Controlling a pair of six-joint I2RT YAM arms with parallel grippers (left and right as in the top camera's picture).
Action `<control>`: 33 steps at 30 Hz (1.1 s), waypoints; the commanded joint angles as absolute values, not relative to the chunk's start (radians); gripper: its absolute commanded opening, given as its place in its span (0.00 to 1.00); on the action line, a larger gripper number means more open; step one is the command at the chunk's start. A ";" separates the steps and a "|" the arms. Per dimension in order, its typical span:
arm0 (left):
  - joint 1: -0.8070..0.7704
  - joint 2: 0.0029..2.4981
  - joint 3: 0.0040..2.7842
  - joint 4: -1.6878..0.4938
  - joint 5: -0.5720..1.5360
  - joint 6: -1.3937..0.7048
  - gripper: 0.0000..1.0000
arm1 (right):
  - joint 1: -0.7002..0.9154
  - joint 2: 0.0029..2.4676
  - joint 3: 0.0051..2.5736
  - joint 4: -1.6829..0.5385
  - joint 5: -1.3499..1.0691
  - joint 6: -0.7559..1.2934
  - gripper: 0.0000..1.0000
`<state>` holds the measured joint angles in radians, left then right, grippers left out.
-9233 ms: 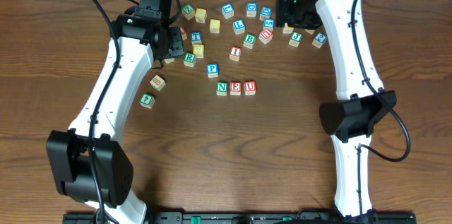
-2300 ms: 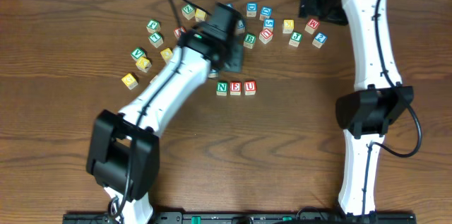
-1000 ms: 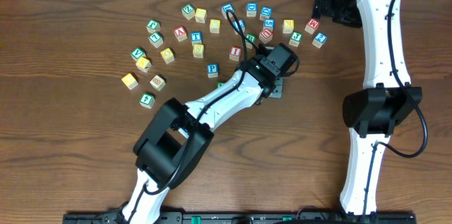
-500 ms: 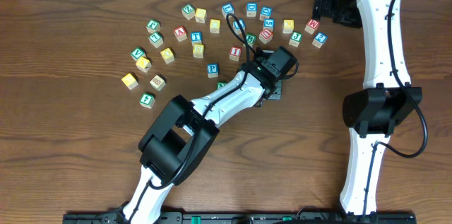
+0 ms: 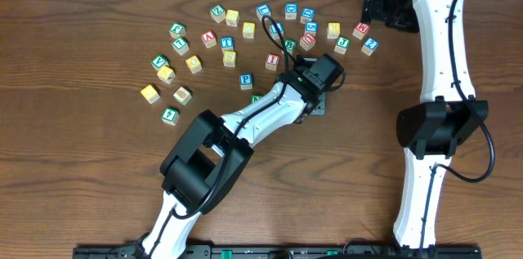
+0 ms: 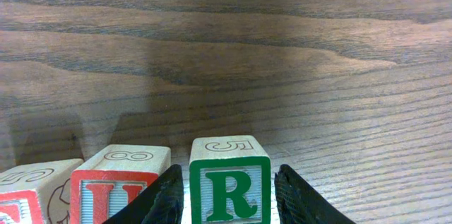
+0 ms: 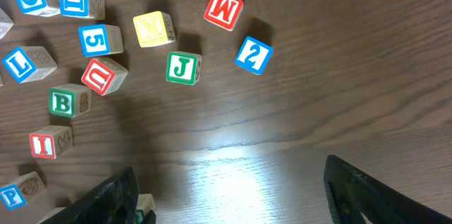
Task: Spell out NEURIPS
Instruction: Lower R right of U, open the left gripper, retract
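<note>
In the left wrist view the green R cube [image 6: 229, 189] stands on the table right of the red U cube [image 6: 116, 190], with the E cube [image 6: 28, 197] at the left edge. My left gripper [image 6: 229, 206] is open around the R, a thin gap on each side of it. From overhead the left gripper [image 5: 315, 96] and its arm hide this row. The blue P cube [image 5: 246, 81] and red I cube [image 5: 272, 61] lie loose behind it. My right gripper [image 7: 233, 196] is open and empty, hovering at the back right [image 5: 377, 6].
Loose letter cubes are scattered across the back of the table: W [image 7: 224, 8], 2 [image 7: 253, 54], J [image 7: 183, 67], yellow K [image 7: 153, 28], B [image 7: 65, 102]. Further cubes lie at the left [image 5: 170, 71]. The left arm [image 5: 245, 124] stretches diagonally across the middle.
My left jaws have parted from the R cube, which now stands on the table beside the U. The right arm has moved to the right.
</note>
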<state>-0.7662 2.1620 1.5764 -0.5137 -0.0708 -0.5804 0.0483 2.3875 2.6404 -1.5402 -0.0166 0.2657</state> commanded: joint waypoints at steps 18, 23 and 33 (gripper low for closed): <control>-0.735 1.806 1.569 -0.657 -0.091 -0.393 0.42 | 0.056 2.374 2.636 -1.553 -0.015 0.253 0.79; -0.650 1.739 1.569 -0.723 -0.091 -0.393 0.42 | 0.087 2.374 2.636 -1.543 -0.017 0.253 0.79; -0.413 1.709 1.569 -0.826 -0.091 -0.306 0.43 | 0.154 2.374 2.636 -1.530 -0.017 0.253 0.79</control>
<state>-0.4534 1.7256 1.5764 -0.8154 -0.0814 -0.3565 0.1345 2.3875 2.6400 -1.5288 -0.0189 0.2657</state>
